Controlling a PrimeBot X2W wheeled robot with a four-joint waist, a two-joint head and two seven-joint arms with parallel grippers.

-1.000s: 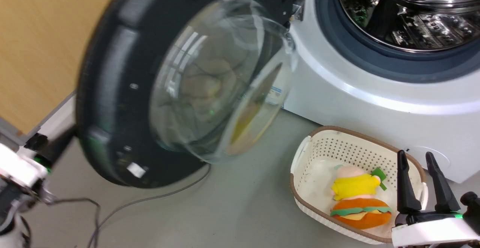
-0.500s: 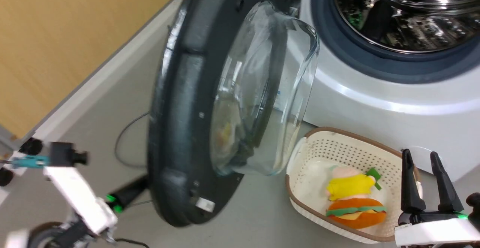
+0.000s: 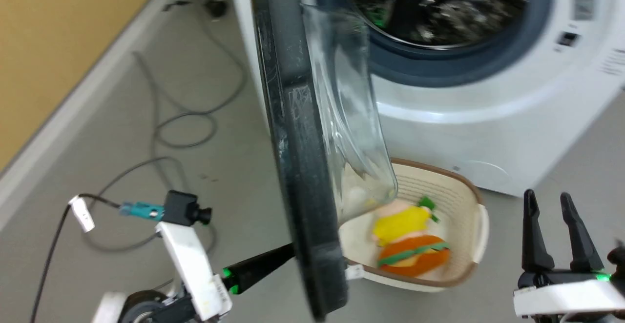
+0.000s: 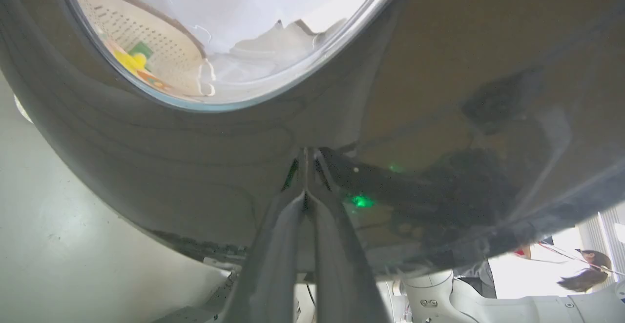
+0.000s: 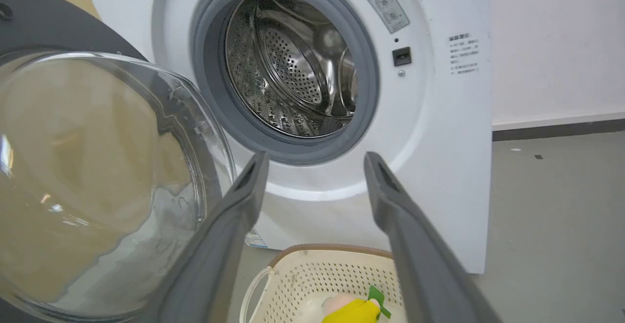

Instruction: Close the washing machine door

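The washing machine door (image 3: 293, 132) stands edge-on in the head view, about halfway between open and shut, its clear glass bowl (image 3: 349, 113) bulging toward the washing machine (image 3: 468, 118). My left gripper (image 3: 288, 253) is shut with nothing in it. Its closed fingertips (image 4: 305, 197) press on the glossy black outer face of the door (image 4: 195, 142), low down. My right gripper (image 3: 552, 206) hangs open at the lower right, apart from everything. In the right wrist view it (image 5: 316, 163) points at the steel drum (image 5: 293, 69), with the door (image 5: 97, 176) to the left.
A cream perforated basket (image 3: 466, 259) holding a burger-shaped plush toy (image 3: 407, 245) sits on the floor under the door's swing, also seen as the basket (image 5: 312, 274). Grey cables (image 3: 185, 118) lie on the floor by the wooden wall (image 3: 49, 45). A person (image 4: 588, 264) is far off.
The door has swung from wide open toward the machine, with my left gripper following against its outer face. The head camera has turned right. The right gripper has moved a little.
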